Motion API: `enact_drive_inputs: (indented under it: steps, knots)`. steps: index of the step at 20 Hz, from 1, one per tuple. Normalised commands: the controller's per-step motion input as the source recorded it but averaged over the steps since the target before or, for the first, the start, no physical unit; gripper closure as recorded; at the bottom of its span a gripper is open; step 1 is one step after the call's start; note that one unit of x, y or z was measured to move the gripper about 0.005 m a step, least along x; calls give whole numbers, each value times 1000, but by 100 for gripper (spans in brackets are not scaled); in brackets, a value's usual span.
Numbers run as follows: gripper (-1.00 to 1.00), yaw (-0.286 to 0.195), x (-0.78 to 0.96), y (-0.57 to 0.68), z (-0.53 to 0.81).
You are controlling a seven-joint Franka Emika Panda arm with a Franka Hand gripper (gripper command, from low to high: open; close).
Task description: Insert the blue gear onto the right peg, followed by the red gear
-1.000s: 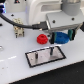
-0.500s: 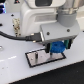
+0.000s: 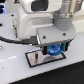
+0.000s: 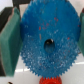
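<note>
Gripping blue gear (image 4: pixel 48 44) | fingers (image 4: pixel 9 42) clamp its rim both sides | red gear (image 4: pixel 48 80) beneath

I read this as a robotics lab bench. My arm (image 3: pixel 47 20), a bulky white and grey machine with a black cable (image 3: pixel 15 39) trailing off it, works over a plain white surface (image 3: pixel 12 70) that carries, among other things, a small black-edged metal plate (image 3: pixel 35 58), a test fixture rather than household furniture.

The hand (image 3: pixel 55 49) holds the blue gear (image 3: pixel 54 49) over the plate (image 3: pixel 34 59).
</note>
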Motion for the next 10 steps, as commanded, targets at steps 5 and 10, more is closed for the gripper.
enact_drive_inputs:
  steps: [5, 10]
  knots:
    - [100, 0, -3, 25, 368]
    - [100, 0, 96, -73, 9]
